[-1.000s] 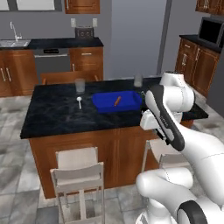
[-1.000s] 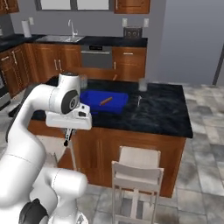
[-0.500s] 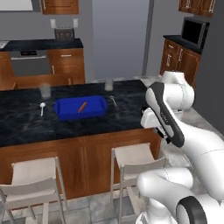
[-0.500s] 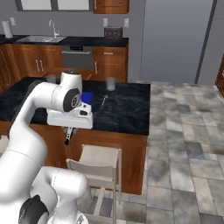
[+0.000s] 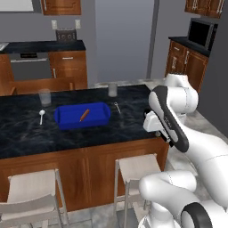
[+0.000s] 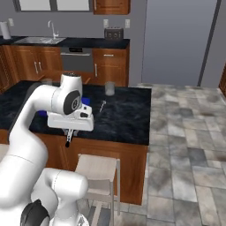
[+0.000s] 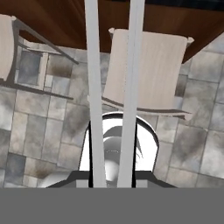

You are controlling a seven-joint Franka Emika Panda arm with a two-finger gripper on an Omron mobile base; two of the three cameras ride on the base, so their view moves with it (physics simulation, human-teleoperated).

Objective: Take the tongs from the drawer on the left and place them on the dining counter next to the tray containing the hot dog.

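Held low in front of the dining counter [image 5: 26, 133] [image 6: 128, 119], my gripper [image 6: 69, 132] points down at the floor and is shut on the tongs [image 6: 68, 142]. Their two long pale arms [image 7: 94, 87] run up the hand view over a stool seat. The blue tray [image 5: 82, 116] lies on the black marble top with the hot dog [image 5: 84, 115] inside it; a blue corner [image 6: 86, 101] peeks out behind my arm. The drawer is out of view.
A white spoon [image 5: 41, 114] and a glass [image 5: 44, 96] sit left of the tray, with a second glass [image 5: 112, 89] and a small silver utensil [image 5: 116, 107] to its right. Pale stools [image 5: 133, 169] [image 6: 97, 170] stand under the counter's near edge. Grey tiled floor [image 6: 185, 145] lies open to the right.
The whole picture has shifted: the base has driven and turned along the island, closer to it. The arm keeps its pose with the tongs still gripped.
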